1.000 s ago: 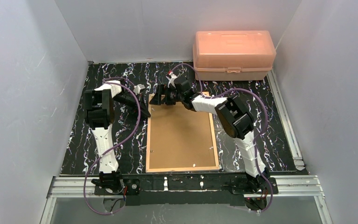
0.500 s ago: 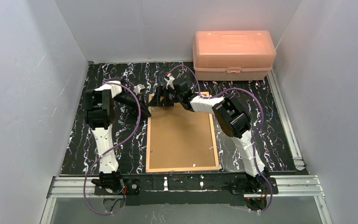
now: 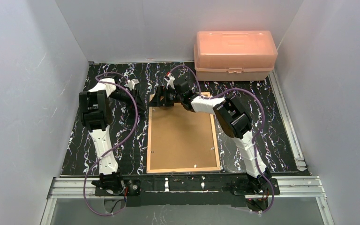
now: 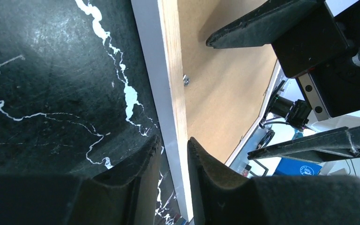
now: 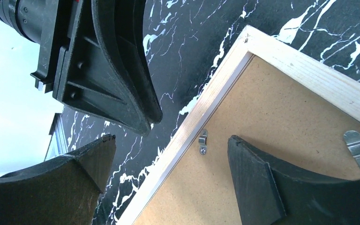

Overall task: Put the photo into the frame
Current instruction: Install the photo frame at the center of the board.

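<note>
The frame (image 3: 148, 140) lies face down on the black marbled table, its light wood back up, with the brown backing board (image 3: 183, 138) in it. The photo is hidden. My left gripper (image 3: 145, 110) is at the frame's far left corner. In the left wrist view its fingertips (image 4: 172, 143) are slightly open beside the left rail (image 4: 171, 70). My right gripper (image 3: 156, 103) is open above the same corner. In the right wrist view it (image 5: 168, 140) straddles the rail (image 5: 309, 75), one finger (image 5: 258, 183) over the board (image 5: 286, 126), near a small metal turn clip (image 5: 202, 140).
An orange plastic box (image 3: 234, 54) stands at the back right. White walls close in the table on three sides. A metal hanger (image 5: 358, 147) sits on the board near the frame's far rail. The left gripper's finger (image 5: 117, 84) is close to my right gripper.
The left arm's wrist and elbow have swung left and back while its fingertips stay at the frame's left rail. The right gripper has stayed almost still over the corner.
</note>
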Available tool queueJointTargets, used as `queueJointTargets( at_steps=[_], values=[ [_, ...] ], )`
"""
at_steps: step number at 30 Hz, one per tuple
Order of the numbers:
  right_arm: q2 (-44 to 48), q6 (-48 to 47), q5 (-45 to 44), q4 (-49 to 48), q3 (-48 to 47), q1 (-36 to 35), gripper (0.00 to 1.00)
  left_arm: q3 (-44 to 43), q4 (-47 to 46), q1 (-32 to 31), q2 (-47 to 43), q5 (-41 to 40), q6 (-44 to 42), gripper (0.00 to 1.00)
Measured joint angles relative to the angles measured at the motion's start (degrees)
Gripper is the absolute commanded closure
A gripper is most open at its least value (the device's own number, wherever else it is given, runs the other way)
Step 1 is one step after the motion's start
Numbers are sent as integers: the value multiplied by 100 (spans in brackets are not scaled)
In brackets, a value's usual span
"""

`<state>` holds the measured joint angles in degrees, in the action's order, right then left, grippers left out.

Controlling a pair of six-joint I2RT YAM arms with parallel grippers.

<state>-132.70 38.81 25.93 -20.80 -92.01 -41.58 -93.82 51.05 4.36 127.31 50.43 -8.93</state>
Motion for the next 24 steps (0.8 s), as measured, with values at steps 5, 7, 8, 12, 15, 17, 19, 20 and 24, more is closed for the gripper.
queueJointTargets(
  at_steps=[5, 7, 8, 12, 15, 17, 19, 20, 24],
  values=[
    [-70, -2, 42, -4, -81, -2, 4, -87, -35, -70, 146, 22, -2, 76],
    [-111, -2, 61, -4, -92, 0, 4, -87, -31, -111, 254, 22, -2, 77],
    [-133, 0, 90, -28, -94, 0, 4, -87, -31, -129, 304, 15, 0, 79],
    [-181, 2, 188, -42, -149, 0, 4, -87, -26, -188, 420, 109, 50, 86],
    [-205, 9, 256, -66, -166, 0, 4, -96, -22, -190, 442, 201, 120, 92],
    [-227, 15, 304, -79, -188, 0, 4, -96, -20, -188, 448, 232, 162, 95],
    [-247, 20, 352, -85, -208, 0, 4, -96, -17, -177, 448, 245, 192, 96],
    [-249, 20, 385, -94, -208, 0, 4, -96, -15, -173, 446, 251, 205, 96],
    [-264, 15, 496, -111, -210, -4, 5, -96, -13, -164, 448, 256, 247, 99]
  ],
)
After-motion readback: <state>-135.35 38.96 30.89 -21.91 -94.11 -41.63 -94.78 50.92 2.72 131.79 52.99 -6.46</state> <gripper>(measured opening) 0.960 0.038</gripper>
